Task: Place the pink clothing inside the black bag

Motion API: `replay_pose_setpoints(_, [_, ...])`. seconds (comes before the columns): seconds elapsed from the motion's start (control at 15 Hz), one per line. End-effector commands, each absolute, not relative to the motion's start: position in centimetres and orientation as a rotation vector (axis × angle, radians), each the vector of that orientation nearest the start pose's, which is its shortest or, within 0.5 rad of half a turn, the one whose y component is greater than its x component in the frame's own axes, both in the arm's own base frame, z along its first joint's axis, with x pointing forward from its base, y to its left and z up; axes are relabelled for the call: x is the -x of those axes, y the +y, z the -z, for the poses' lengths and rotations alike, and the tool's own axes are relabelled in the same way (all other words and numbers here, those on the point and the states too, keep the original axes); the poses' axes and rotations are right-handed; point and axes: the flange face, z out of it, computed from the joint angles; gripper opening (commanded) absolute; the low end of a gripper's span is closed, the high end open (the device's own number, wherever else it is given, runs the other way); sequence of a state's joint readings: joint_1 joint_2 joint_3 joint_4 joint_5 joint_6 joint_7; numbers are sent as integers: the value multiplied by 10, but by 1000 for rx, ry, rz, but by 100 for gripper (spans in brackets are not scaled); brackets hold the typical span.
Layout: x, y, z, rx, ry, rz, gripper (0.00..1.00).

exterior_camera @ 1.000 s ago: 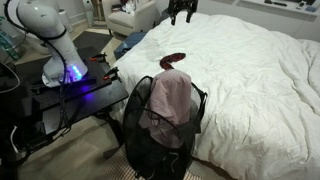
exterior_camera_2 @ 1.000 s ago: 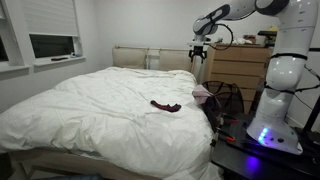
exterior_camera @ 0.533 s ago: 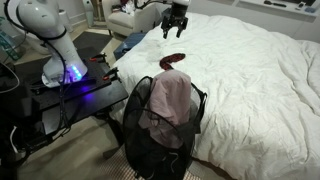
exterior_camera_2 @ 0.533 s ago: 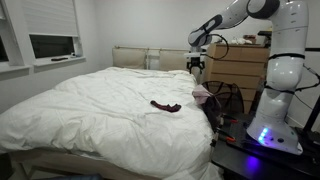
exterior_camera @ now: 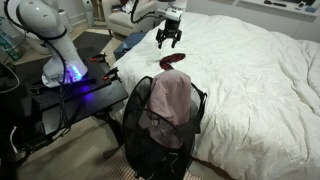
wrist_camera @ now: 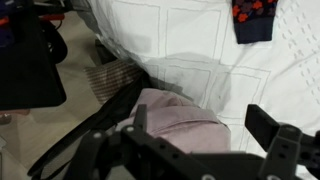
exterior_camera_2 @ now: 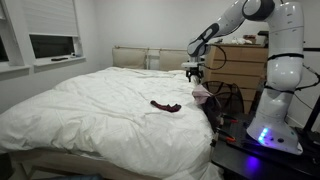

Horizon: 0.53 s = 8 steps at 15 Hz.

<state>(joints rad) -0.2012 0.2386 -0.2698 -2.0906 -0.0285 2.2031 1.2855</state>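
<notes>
- Over the last second the hand [exterior_camera: 168, 38] has come down from high above the bed [exterior_camera: 250, 85] toward its near edge. It now hangs over the pink clothing. Nothing else has shifted.
- Nearest to us in an exterior view, the black bag [exterior_camera: 138, 138] stands on the floor against the side of the bed. Its mouth faces up, which we judge suits a drop from above.
- The pink clothing [exterior_camera: 170, 98] sits in that mouth, bunched and rising above the rim on the bed side. We judge that it is in the bag but not sunk to the bottom, its loose folds held up by the netting.
- Just beyond the bag, the dark red cloth lies flat on the bed, apart from the clothing.
- Higher up, the hand points downward with its fingers spread as wide as they go and nothing between them.
- In the wrist view the pink clothing [wrist_camera: 185, 125] shows between the two fingers of the hand [wrist_camera: 200, 115], but it lies well below them and is untouched.
- The clothing thus lies lower than the hand. We judge that only a push deeper into the bag could remain.
</notes>
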Motion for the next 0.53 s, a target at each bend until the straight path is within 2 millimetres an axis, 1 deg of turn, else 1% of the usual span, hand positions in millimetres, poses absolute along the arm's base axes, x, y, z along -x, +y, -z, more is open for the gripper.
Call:
replay_pose_setpoints(0.0, [-487,-251,-290,1849,2638,-19,100])
replay_pose_setpoints(0.13, [-472,-250,-278,1693,2707,7,100])
replay_pose_setpoints(0.27, [-452,-250,-267,1541,2767,15,100])
replay_pose_setpoints(0.47, [-419,-250,-259,1326,2846,83,100])
